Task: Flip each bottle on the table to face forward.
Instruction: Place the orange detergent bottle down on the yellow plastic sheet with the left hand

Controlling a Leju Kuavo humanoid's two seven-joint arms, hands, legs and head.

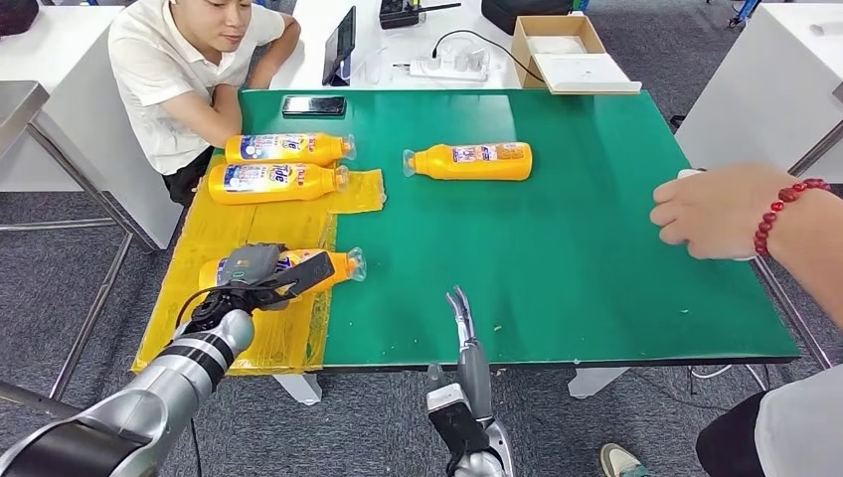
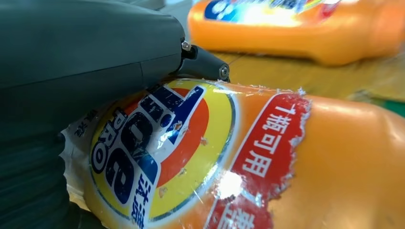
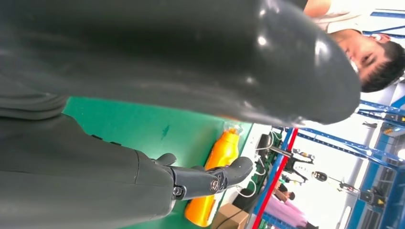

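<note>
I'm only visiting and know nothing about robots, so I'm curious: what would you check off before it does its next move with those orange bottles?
1. Left robot hand on a bottle: ok. It rests on the nearest bottle, which lies on the yellow sheet.
2. Firm grip: cannot tell. The wrist view shows the fingers over the label, not whether they close round it.
3. Label facing: ok on this bottle; the logo faces up.
4. Right robot hand out of the way: ok. It holds nothing, near the table edge.
5. People clear: not ok. A person's hand rests on the table's right side.
6. Bottles left: the lone bottle is untouched; a label on it faces up.
</note>
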